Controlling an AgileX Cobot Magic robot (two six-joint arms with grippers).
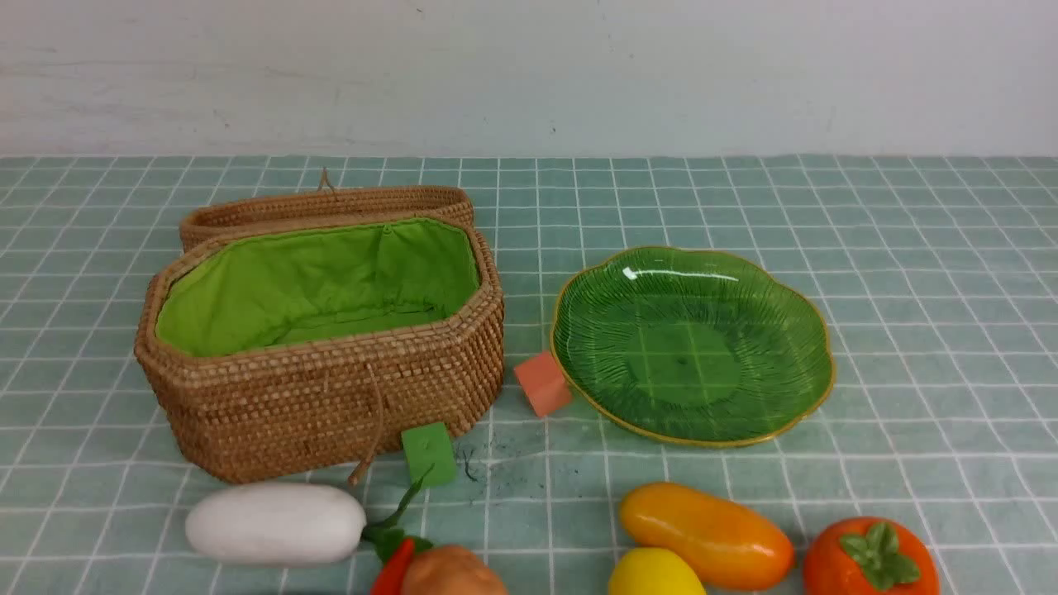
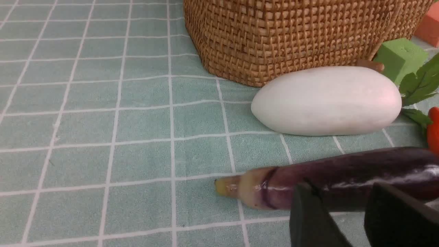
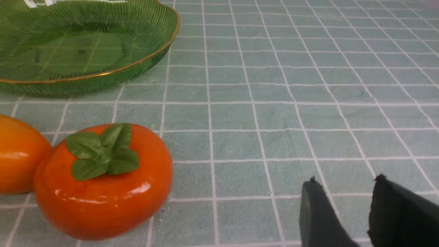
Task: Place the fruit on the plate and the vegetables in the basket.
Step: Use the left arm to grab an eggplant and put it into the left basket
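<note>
Nothing's sorted yet. The basket (image 1: 331, 397) sits open toward the left of the counter (image 1: 909, 248), and the plate (image 1: 694, 347) is just to its right. Both have nothing in them.

All the produce is lined up along the near edge. Veg is on the left: the radish (image 1: 274, 523) lies just in front of the basket, with the chili pepper and potato (image 1: 450, 574) at its leafy end. Fruit is on the right: mango (image 1: 707, 533), lemon (image 1: 653, 574), and the persimmon (image 1: 868, 558) closest to the right edge.

We can't see either arm from the front, only from the wrist cams. The left end effector (image 2: 340, 187) has its jaws apart, gripping nothing. An eggplant (image 2: 360, 168) lies right ahead of the tips, with the radish beyond it and the basket wall behind that.

Here's the bit that matters, we think. The eggplant's long axis runs the same way as the line from one jaw to the other, so closing as-is would squeeze along its length. We'd guess the wrist has to turn crosswise to straddle the narrow way. The radish lies the same way, parallel to the near edge.

The right end effector (image 3: 345, 178) is also apart and empty, over bare counter. The persimmon sits off to its side, cap up, just beside the mango, with the plate farther back. So the left arm looks nearer the veg and the right arm nearer the fruit.
</note>
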